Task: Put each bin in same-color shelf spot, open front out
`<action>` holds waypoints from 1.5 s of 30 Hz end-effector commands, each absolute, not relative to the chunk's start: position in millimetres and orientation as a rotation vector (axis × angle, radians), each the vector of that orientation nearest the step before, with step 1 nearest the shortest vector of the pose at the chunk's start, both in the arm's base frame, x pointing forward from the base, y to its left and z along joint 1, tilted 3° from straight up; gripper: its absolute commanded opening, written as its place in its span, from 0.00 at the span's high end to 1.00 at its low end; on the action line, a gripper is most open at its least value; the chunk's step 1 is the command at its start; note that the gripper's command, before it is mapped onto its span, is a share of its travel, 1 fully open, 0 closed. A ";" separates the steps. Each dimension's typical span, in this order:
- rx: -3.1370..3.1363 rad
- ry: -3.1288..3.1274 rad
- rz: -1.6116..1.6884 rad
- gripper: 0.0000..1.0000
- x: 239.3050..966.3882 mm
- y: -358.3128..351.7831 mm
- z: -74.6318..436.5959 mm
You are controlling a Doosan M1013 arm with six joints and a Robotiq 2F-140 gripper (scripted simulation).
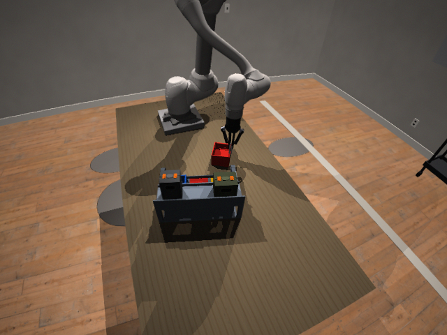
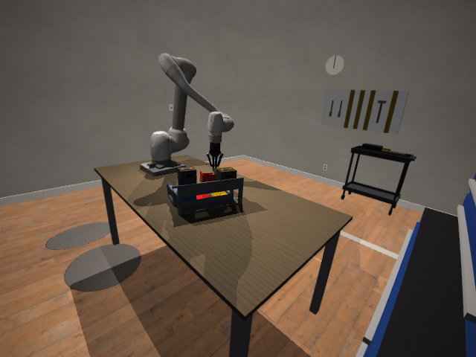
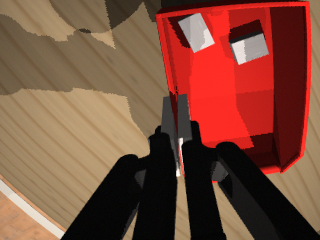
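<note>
A glossy red, open, box-shaped bin [image 1: 221, 160] [image 2: 207, 176] [image 3: 220, 75] with two pale blocks [image 3: 223, 40] is gripped by one thin wall in the jaws.

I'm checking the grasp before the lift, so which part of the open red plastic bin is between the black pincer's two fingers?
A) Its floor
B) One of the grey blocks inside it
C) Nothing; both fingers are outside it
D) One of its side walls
D: one finger of the black pincer is inside the open red bin, the other outside, with the side wall between.
</note>
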State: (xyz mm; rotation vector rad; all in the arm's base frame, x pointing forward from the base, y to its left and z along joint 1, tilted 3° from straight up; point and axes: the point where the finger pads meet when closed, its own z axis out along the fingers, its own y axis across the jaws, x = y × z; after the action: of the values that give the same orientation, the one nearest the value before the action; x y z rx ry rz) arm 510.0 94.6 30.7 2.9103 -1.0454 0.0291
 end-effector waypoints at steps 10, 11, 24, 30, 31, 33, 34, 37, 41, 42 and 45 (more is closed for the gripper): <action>2.910 -1.045 0.029 0.90 509.8 94.7 33.3; 2.910 -1.045 0.029 0.90 509.8 94.8 34.0; 2.910 -1.045 0.029 0.90 509.8 95.4 46.2; 2.910 -1.045 0.029 0.90 509.8 95.7 52.4; 2.910 -1.045 0.029 0.90 509.8 95.8 53.6; 2.910 -1.045 0.029 0.90 509.8 95.9 55.8; 2.910 -1.045 0.029 0.90 509.8 96.0 56.9; 2.910 -1.045 0.029 0.90 509.8 96.1 59.8; 2.910 -1.045 0.029 0.90 509.8 96.2 62.1; 2.910 -1.045 0.029 0.90 509.8 96.2 62.1; 2.910 -1.045 0.029 0.90 509.8 96.3 63.7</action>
State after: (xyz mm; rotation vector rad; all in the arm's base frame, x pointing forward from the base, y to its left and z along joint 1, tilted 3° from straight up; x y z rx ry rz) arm 509.8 96.2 62.3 2.9101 -1.0453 0.0286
